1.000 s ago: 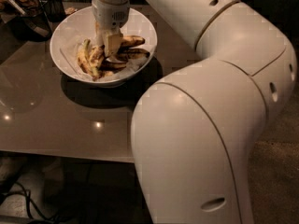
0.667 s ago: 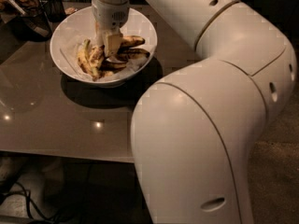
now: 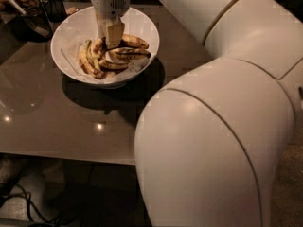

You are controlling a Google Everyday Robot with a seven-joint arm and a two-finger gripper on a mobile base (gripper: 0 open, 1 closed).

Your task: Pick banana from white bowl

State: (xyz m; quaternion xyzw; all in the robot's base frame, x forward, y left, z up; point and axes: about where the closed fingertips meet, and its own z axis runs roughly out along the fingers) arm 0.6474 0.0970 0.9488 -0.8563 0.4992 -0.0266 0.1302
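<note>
The white bowl (image 3: 71,30) stands on the brown table at the upper left of the camera view. It holds several overripe bananas. The banana (image 3: 131,53), long and mostly dark brown with yellow streaks, lies right of the middle. Shorter, yellower bananas (image 3: 89,63) lie to its left, and another (image 3: 135,42) lies behind it. My gripper (image 3: 111,40) reaches straight down into the bowl, its tip among the bananas just left of the dark one. It hides what lies beneath it.
A dark mesh container (image 3: 38,19) with utensils stands at the table's far left corner, close to the bowl. My bulky white arm (image 3: 218,126) fills the right and foreground. The glossy table (image 3: 57,122) has its front edge low in the view, with cables on the floor below.
</note>
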